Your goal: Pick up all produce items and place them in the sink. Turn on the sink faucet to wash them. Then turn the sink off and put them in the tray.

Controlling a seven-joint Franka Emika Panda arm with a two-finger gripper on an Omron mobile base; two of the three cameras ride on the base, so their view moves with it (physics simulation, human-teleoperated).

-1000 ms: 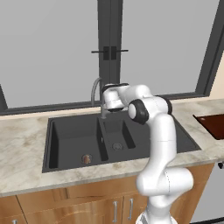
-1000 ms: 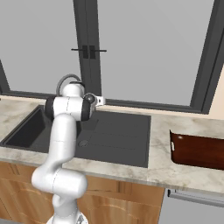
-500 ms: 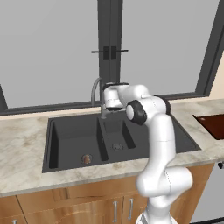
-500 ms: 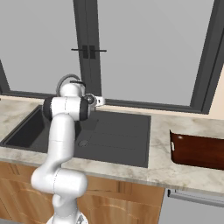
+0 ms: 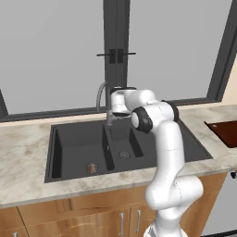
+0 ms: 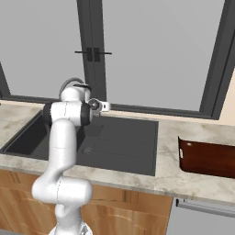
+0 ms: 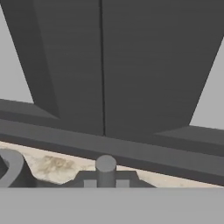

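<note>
A small brownish-orange produce item (image 5: 91, 168) lies on the floor of the large basin of the dark-grey sink (image 5: 74, 139). The grey gooseneck sink faucet (image 5: 100, 94) rises behind the divider between the basins. My gripper (image 5: 113, 116) is pressed in at the faucet's base on its right side, and its jaws look open with the faucet's grey stub seen between them. In the hand view a short grey stub of the faucet (image 7: 105, 167) stands at bottom centre, before the window frame. The red-brown tray (image 6: 206, 158) sits on the counter right of the sink (image 6: 119, 142).
A dark window frame with a latch (image 5: 116, 55) runs close behind the faucet. The marble counter (image 5: 23, 152) surrounds the sink. The ribbed drainboard (image 5: 192, 143) lies between the small basin and the tray (image 5: 224, 132).
The hand has edged slightly closer to the faucet base. The produce item and the tray have not moved.
</note>
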